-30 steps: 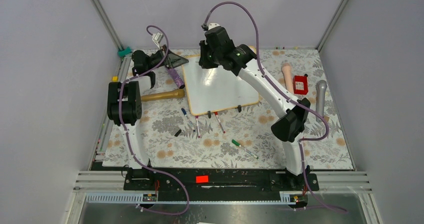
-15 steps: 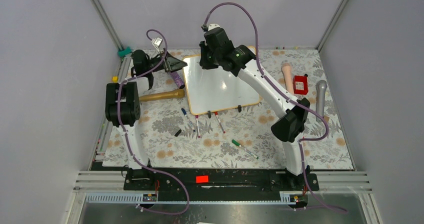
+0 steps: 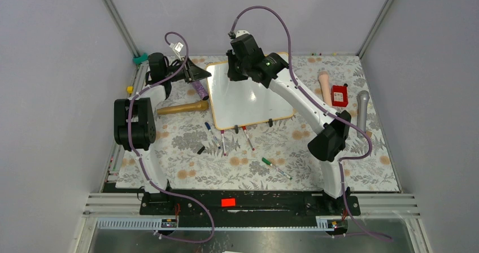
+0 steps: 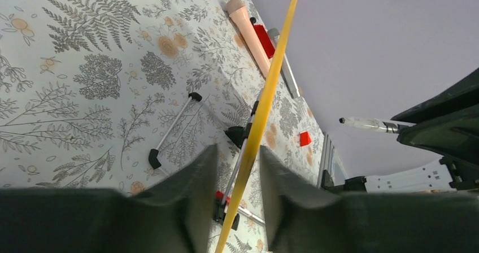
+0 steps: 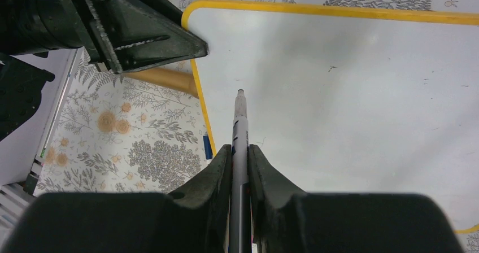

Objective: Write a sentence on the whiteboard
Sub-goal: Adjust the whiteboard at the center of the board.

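1. the whiteboard [image 3: 248, 103] was seen propped up at a slant on the floral cloth [image 3: 186, 151]. its white face was bare apart from a few faint specks, so the sentence was judged not yet begun. the step in hand was taken to be the steadying of the board and the lining up of the pen for the first stroke.
2. the left gripper [image 4: 238, 151] was set at the whiteboard's far-left corner. its fingers were parted and straddled the orange-tan frame, with a sliver of gap showing on each side, so no firm clamp on the frame was seen.
3. the right gripper [image 5: 240, 151] was held over the whiteboard, just inside its left edge and near the far-left corner. its fingers were closed tight on the barrel of a marker.
4. the marker [image 5: 241, 123] was pointed out across the whiteboard's face from that grip. whether its tip was touching the surface could not be told.
5. for the next move, it was judged that the frame would need to be pinched firmly by the left fingers. the tip would then need to be lowered gently and drawn rightward from the left edge, with room kept below for more lines.
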You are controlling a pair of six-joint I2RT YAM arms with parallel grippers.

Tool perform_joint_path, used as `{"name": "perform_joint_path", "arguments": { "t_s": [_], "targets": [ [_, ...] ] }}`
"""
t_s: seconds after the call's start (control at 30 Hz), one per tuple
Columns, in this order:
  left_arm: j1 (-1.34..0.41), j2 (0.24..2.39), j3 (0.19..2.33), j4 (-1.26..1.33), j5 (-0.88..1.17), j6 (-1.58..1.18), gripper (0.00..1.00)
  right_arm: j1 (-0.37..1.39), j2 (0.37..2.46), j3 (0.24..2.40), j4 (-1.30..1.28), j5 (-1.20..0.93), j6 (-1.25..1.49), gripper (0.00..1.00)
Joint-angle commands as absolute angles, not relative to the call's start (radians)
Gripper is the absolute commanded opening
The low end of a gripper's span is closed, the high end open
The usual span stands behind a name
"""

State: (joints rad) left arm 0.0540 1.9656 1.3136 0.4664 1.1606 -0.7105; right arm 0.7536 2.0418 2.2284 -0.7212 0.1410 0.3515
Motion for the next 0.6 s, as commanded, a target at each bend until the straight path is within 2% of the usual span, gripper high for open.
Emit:
{"name": "perform_joint_path", "arguments": {
  "t_s": [0.0,0.1,0.27,0.57],
  "targets": [
    [0.044,1.928,1.303,0.472,1.128,-0.669,0.25,0.757,1.972,2.232,-0.686,0.167,0.331,0.0],
    [0.04,1.928,1.313,0.468,1.124,-0.667,0.13,0.758,1.978,2.238,-0.687,0.173,0.323,0.0],
    [0.039,1.923,1.321,0.428,1.132,-0.636,0.01,0.757,2.006,2.269,-0.686,0.17,0.327,0.0],
    [0.033,1.882,1.326,0.235,1.129,-0.437,0.0,0.758,2.021,2.29,-0.687,0.161,0.334,0.0]
  ]
}}
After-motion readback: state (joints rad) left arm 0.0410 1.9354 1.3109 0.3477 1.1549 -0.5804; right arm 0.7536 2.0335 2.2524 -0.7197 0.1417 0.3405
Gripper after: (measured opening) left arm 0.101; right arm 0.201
